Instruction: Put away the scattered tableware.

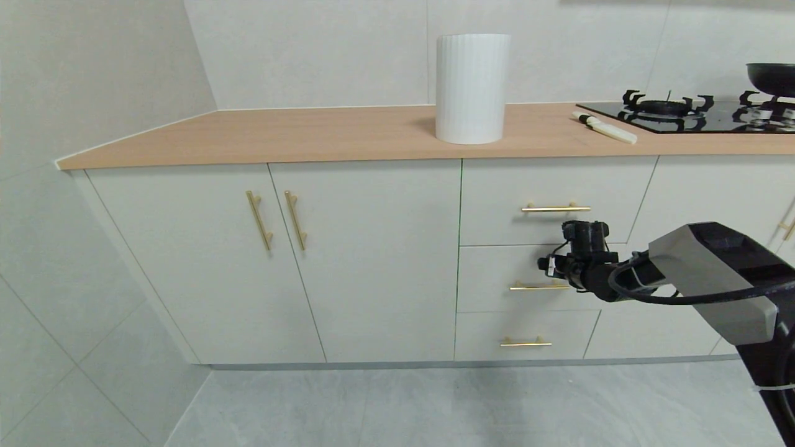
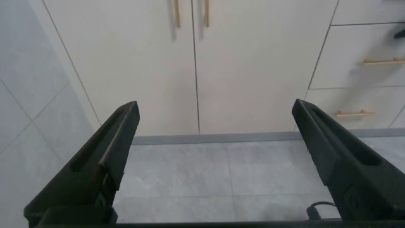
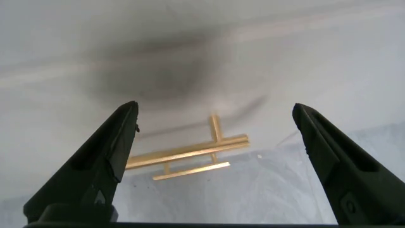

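the right pincer (image 3: 215, 111) is positioned in front of the drawer stack under the tabletop (image 1: 310, 133), level with the middle drawer (image 1: 490, 273) and close to its gold handle (image 1: 537, 287). its jaws are spread wide and grip nothing. in the right wrist view the handle appears in the gap between the two fingers, and contact with either finger cannot be confirmed. the left pincer (image 2: 215, 107) is likewise fully open and empty. it hangs low over the grey floor (image 2: 209, 171) and faces the double cabinet doors (image 2: 190, 63). the task item, a cream utensil (image 1: 604, 127), lies flat on the tabletop just beside the near left corner of the black hob (image 1: 683, 121). a white ribbed canister (image 1: 472, 88) stands upright on the tabletop, well apart from the utensil on its left. a black pan (image 1: 771, 77) sits on the hob's right burner.
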Available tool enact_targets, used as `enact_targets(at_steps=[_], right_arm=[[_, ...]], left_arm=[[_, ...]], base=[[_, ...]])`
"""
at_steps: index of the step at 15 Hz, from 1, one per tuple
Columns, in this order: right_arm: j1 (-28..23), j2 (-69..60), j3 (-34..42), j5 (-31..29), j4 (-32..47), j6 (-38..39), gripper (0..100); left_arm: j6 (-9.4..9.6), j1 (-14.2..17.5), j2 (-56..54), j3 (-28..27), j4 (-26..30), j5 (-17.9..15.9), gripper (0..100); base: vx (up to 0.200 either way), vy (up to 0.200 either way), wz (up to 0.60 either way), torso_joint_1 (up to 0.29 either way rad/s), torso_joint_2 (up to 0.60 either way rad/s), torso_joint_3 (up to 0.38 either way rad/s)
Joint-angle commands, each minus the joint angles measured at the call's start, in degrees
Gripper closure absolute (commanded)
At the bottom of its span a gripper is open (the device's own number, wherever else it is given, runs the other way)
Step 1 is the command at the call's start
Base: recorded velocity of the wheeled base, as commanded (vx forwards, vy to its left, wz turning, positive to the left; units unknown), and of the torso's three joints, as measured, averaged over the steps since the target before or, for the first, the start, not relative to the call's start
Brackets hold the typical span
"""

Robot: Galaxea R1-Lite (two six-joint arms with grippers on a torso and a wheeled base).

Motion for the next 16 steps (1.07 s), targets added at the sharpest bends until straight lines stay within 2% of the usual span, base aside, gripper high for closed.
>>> enact_targets(at_steps=[1,5,8,11,13,14,16], right_arm=[[-0.1,0.6,-0.5,0.0,0.1,0.1,0],[-0.4,1.0,-0.9,-0.1,0.0,0.1,0],[-0.3,3.3,-5.0,-2.1,0.0,0.9,0],[-0.4,3.2,-4.6,-2.9,0.0,1.2,0],[-0.3,0.3,-0.1,-3.2,0.0,1.2,0],[-0.1,-5.0,8.0,-2.7,0.0,1.1,0],[0.1,-13.5,17.2,-1.6,0.0,0.8,0]], left_arm=[[0.02,0.0,0.0,0.0,0.0,0.0,0],[0.02,0.0,0.0,0.0,0.0,0.0,0],[0.02,0.0,0.0,0.0,0.1,0.0,0],[0.02,0.0,0.0,0.0,0.1,0.0,0],[0.02,0.0,0.0,0.0,0.1,0.0,0],[0.02,0.0,0.0,0.0,0.1,0.0,0],[0.02,0.0,0.0,0.0,0.1,0.0,0]], base=[[0.000,0.000,0.00,0.000,0.00,0.000],[0.000,0.000,0.00,0.000,0.00,0.000],[0.000,0.000,0.00,0.000,0.00,0.000],[0.000,0.000,0.00,0.000,0.00,0.000],[0.000,0.000,0.00,0.000,0.00,0.000],[0.000,0.000,0.00,0.000,0.00,0.000],[0.000,0.000,0.00,0.000,0.00,0.000]])
